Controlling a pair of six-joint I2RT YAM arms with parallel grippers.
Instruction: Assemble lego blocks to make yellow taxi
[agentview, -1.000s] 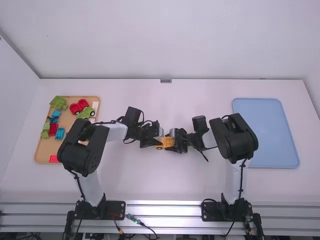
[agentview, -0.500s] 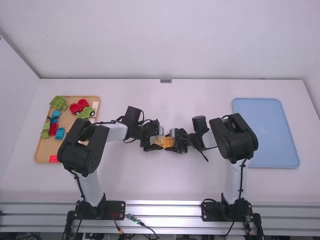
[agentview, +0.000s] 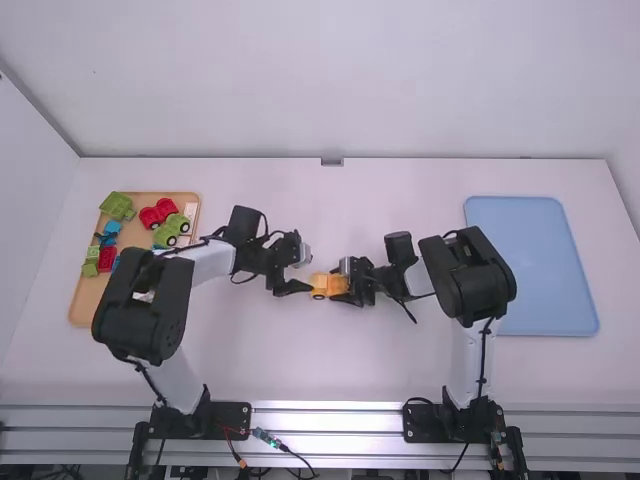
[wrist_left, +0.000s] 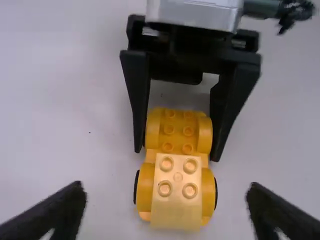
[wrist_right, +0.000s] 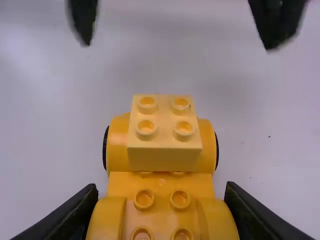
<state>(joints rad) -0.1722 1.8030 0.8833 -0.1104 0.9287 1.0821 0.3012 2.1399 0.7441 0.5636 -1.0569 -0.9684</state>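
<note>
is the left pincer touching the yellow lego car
Apart. The right wrist view shows white table between the open left pincer and the yellow Lego car.

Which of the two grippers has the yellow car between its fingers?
The right gripper, shut on the yellow car at the end away from the pale block; the left gripper is open and empty.
</note>
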